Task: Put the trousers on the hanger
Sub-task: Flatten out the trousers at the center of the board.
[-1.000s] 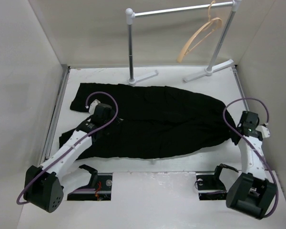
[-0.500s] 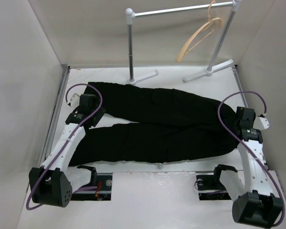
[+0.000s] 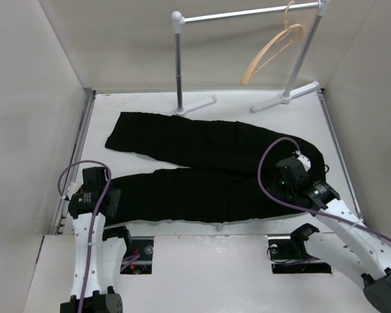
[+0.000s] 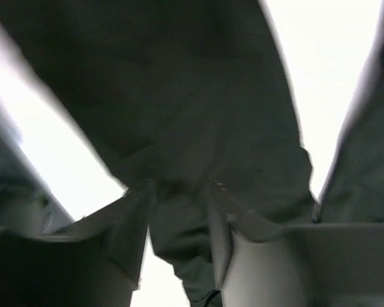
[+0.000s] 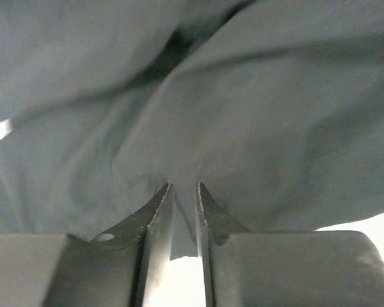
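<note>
Since the trousers [image 3: 208,169] lie flat on the table [image 3: 143,103], legs running out to the left and waist at the right, the step in hand looks like gathering them for the lift toward the hanger. At the left, the left fingers [image 4: 123,219] are partly open above a fold of black cloth, which the top view places at the cuff end of the nearer leg. At the right, the right fingers [image 5: 151,224] are slightly open above the cloth near the waist. To do this well, I would first grip the cloth with both hands, then raise both arms together and keep the held leg lightly taut, so that neither thin pinch slips. The farther leg is held by neither arm, so it will probably trail and drag. Beyond the cloth, the rail stand [image 3: 178,62] has its left post and foot just beside that loose leg, where a rising fold could catch. Further right, the hanger [image 3: 272,49] hangs tilted from the rail, well apart from the trousers and close to the right post. It seems free to swing, so the approach should be slow. Whether it has a lower bar is too fine to tell.
</note>
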Robot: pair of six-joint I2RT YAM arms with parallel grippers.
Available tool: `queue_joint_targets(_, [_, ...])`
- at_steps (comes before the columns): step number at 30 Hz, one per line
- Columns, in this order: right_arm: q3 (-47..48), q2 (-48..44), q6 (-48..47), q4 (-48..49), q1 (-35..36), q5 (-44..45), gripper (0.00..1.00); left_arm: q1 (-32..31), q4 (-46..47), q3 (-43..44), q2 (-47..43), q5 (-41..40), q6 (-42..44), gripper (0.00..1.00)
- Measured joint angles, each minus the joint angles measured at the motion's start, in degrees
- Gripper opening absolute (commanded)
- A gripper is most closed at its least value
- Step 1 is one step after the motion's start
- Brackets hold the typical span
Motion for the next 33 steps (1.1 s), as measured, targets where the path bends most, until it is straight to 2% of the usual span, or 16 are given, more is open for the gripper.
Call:
queue_joint_targets(2, [0.00,1.05,-0.46,0.22,2.99,-0.87,0.32,2.03,-2.82,-0.96,-0.11,0.66,-1.33,0.49])
queue_joint_targets(5, [0.00,2.29,-1.46,1.46,4.72,-2.14,0.37,2.99,-4.72,-2.51,1.25,2.34,-3.67,0.49])
queue_joint_targets(16, [0.09,2.29,-5.49,4.31,2.27,-6.82,0.49,2.60,-0.31,-11.89,4.90,1.99,-12.26,0.44])
queue_joint_targets(21, [0.74,2.69,-6.93,4.46,-0.13,-8.13,0.53,1.73,0.33,-14.19,7.78,1.05,-13.66,0.34])
queue_joint_targets(27, [2.12,3.43,-7.89,4.72,-2.67,-8.70,0.58,3.78,4.44,-16.24,9.81,0.50,-14.34,0.12])
queue_joint_targets(30, [2.12,3.30,-7.78,4.39,-5.84,-8.61,0.64,4.66,7.08,-16.13,9.25,-0.81,-14.08,0.07])
queue_joint_targets(32, [2.01,2.60,-7.39,3.91,-9.07,-8.11,0.62,4.20,9.53,-15.78,8.28,-2.56,-13.57,0.06])
queue_joint_targets(33, [1.81,1.97,-7.17,3.63,-10.93,-7.67,0.58,3.63,10.54,-15.15,7.67,-3.61,-13.20,0.05])
